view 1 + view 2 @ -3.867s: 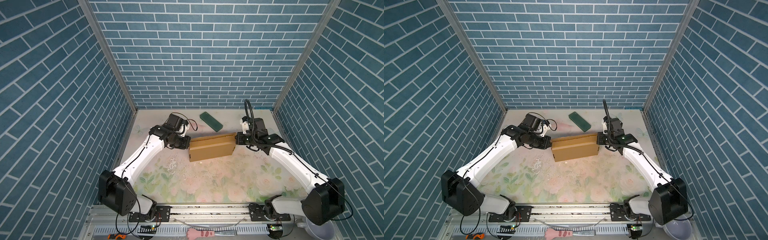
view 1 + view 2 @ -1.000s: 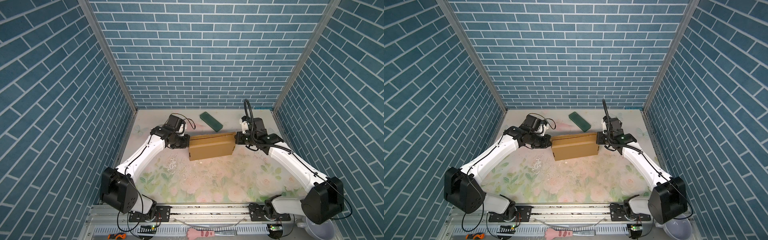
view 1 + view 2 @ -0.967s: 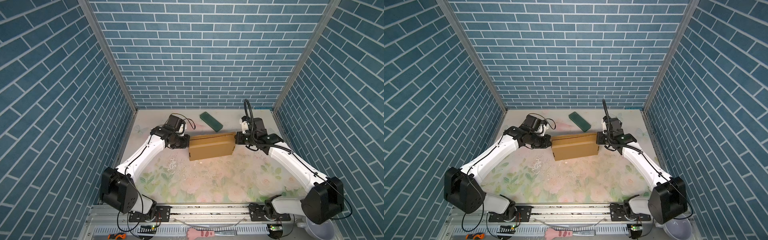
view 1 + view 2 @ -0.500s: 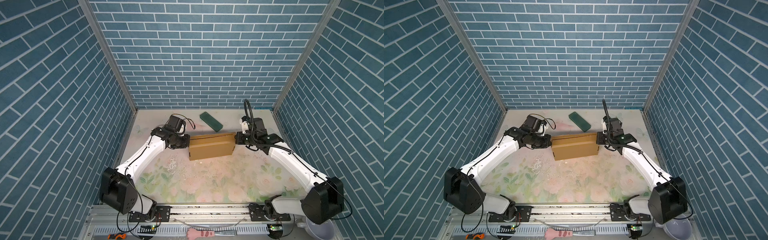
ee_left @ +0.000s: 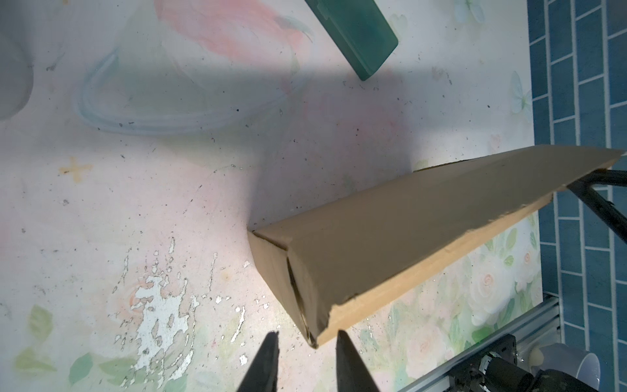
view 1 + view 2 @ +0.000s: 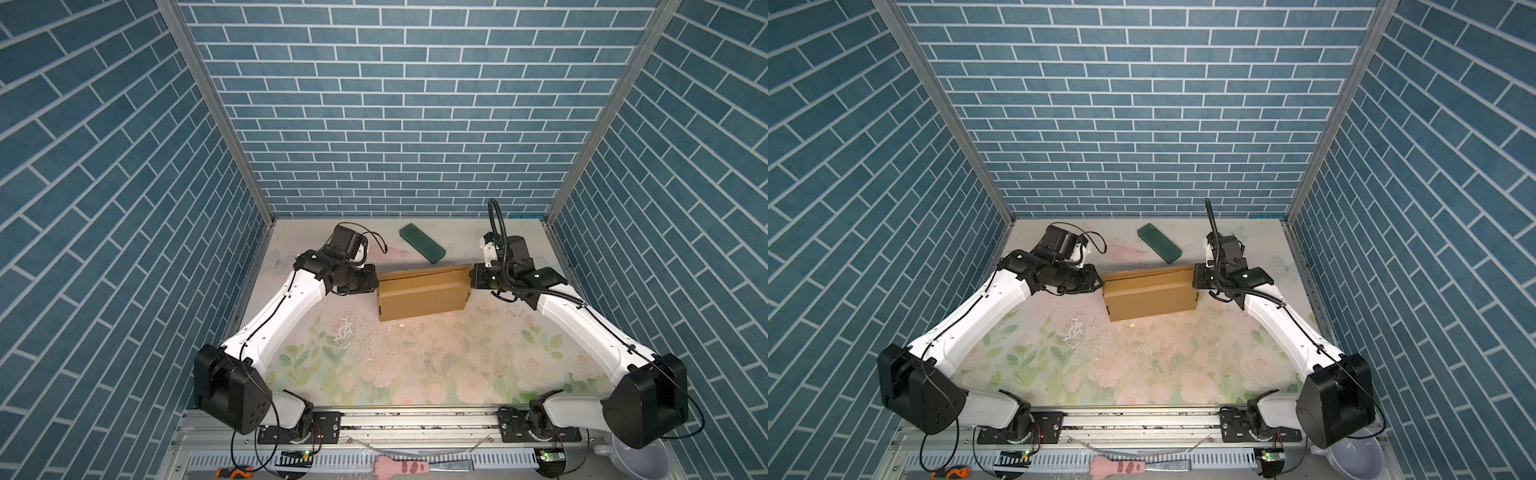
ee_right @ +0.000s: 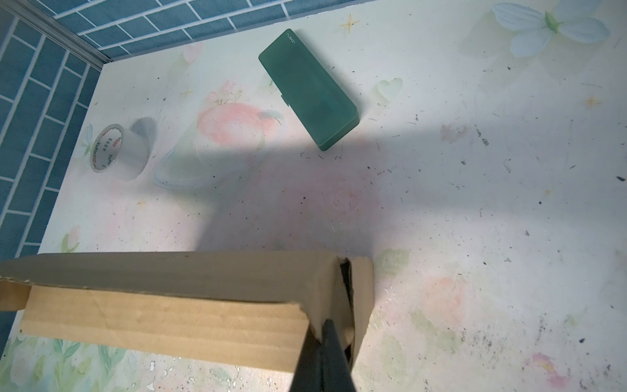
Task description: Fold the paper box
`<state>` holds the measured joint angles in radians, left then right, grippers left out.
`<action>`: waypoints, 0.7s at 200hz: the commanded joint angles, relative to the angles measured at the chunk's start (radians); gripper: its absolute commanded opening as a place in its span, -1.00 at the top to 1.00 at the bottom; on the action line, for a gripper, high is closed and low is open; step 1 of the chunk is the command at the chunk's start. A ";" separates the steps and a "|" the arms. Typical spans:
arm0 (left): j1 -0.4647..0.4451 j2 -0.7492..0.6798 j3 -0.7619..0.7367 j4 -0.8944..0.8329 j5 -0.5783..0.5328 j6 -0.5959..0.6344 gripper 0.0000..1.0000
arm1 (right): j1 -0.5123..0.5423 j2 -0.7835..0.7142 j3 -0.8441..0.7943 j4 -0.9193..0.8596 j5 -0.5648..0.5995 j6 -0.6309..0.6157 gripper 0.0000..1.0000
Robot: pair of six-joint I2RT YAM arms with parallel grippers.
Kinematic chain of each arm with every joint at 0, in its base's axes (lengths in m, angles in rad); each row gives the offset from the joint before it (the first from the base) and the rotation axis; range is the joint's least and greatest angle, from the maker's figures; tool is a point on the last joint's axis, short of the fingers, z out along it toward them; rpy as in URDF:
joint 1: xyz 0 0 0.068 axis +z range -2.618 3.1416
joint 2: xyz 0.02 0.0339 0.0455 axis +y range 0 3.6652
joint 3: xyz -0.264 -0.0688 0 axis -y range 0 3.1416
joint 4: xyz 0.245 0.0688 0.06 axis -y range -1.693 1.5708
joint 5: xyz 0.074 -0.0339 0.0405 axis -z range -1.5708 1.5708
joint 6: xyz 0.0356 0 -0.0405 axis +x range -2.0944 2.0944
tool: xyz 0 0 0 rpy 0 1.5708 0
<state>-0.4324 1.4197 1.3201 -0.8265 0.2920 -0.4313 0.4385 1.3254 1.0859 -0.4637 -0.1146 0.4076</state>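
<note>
Left gripper has its two fingers apart, one on each side of the near corner of the paper box, and is clamped on nothing. Right gripper has its fingers pressed together, tip against the other end of the box, where an end flap stands off and leaves a dark gap. Whether any card is nipped between them I cannot tell.

In a top view the paper box sits toward the back middle of the table, lengthwise between the two grippers. It is folded up with its lid down, so its inside is hidden. Just behind it, apart from it, a green case lies flat and shut, its contents hidden too. A grey bowl sits off the table at the front right corner, partly cut off by the edge of the view.

By count there are one box, one green case and one bowl. There is also one roll of tape near the wall corner, seen only from the wrists, and one screwdriver with an orange handle on the front rail
</note>
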 commanded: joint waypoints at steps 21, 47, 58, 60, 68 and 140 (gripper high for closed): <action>0.002 0.022 0.040 -0.043 0.024 0.032 0.61 | 0.006 0.026 -0.044 -0.121 0.005 0.013 1.00; 0.000 0.037 0.039 -0.049 0.042 0.043 0.78 | 0.006 0.023 -0.044 -0.119 0.009 0.011 1.00; 0.000 0.039 0.038 -0.052 0.045 0.046 0.85 | 0.006 0.023 -0.044 -0.118 0.007 0.013 1.00; 0.000 0.040 0.037 -0.051 0.047 0.047 0.86 | 0.006 0.023 -0.044 -0.119 0.007 0.013 1.00; -0.001 0.041 0.036 -0.050 0.048 0.046 0.92 | 0.006 0.023 -0.044 -0.118 0.007 0.013 1.00; -0.022 0.048 -0.028 0.009 0.047 0.011 1.00 | 0.006 0.023 -0.044 -0.118 0.007 0.014 1.00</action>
<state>-0.4400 1.4528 1.3216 -0.8333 0.3325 -0.4110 0.4385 1.3254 1.0859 -0.4637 -0.1146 0.4076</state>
